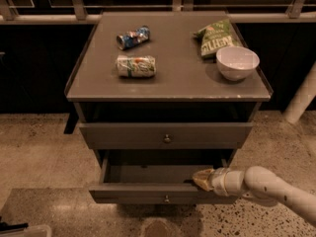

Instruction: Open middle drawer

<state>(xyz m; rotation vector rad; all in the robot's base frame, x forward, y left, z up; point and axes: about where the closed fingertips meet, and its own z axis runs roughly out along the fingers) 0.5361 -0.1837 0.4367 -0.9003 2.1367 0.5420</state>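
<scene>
The middle drawer (148, 193) is a grey flat front with a small round knob (167, 199). It stands pulled out towards me, and its dark inside (148, 173) shows. My gripper (201, 178) is at the right part of the drawer front's top edge and reaches just inside the drawer. The white arm (276, 189) comes in from the lower right. The top drawer (123, 135), with its own knob (167, 138), sits shut above. The bottom drawer is hidden under the open one.
On the tabletop (177, 78) lie a crushed blue can (132, 37), a crushed green-white can (136, 66), a green chip bag (216, 37) and a white bowl (237, 62). A railing runs behind. A white post (301, 100) stands at the right. The floor is speckled.
</scene>
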